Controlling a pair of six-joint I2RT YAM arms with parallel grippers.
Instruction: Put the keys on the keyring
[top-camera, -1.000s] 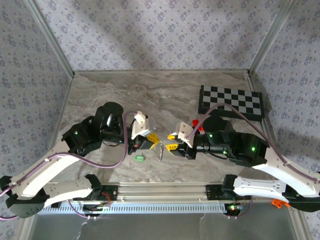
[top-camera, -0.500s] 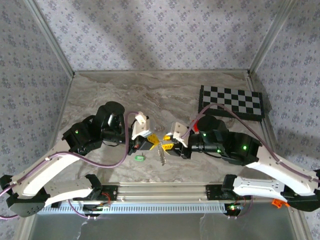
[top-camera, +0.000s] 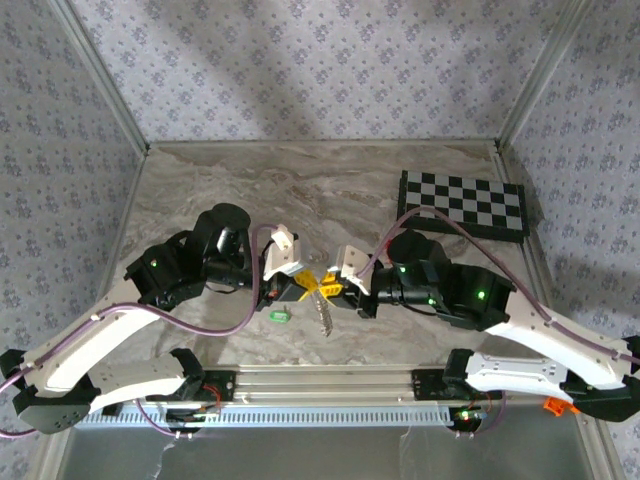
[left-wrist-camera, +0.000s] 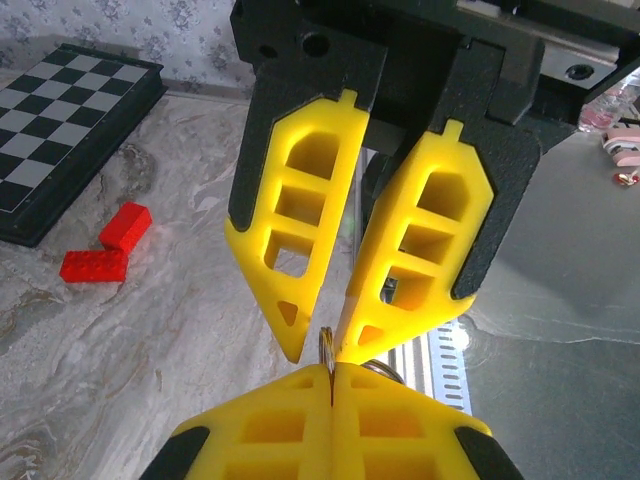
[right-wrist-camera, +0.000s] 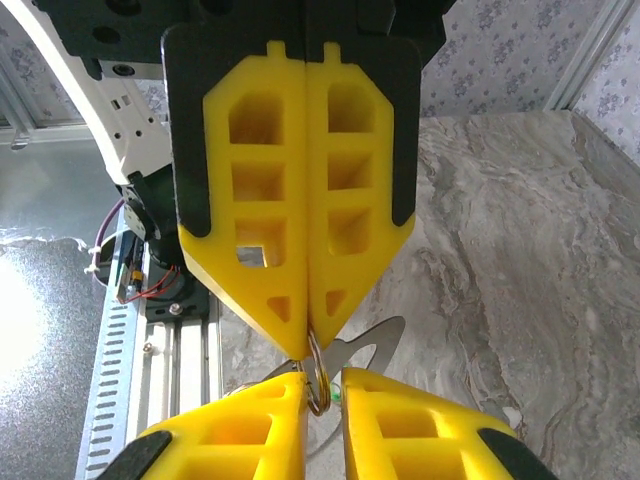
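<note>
Pinching the top loop of the thin silvery beaded metal keyring (top-camera: 323, 313), the left gripper (left-wrist-camera: 332, 368) has its yellow fingers pressed flat together. Tip to tip with it, the right gripper (right-wrist-camera: 323, 385) stands a narrow slit apart, the loop in that gap; contact is unclear. The tiny bright green plastic key (top-camera: 279, 315) lies on the grey marbled table (top-camera: 350, 190), just left of the keyring.

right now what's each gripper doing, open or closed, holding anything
left gripper: closed, pinching the keyring at its tips.
right gripper: slightly open, fingers either side of the keyring, not clamped.
</note>
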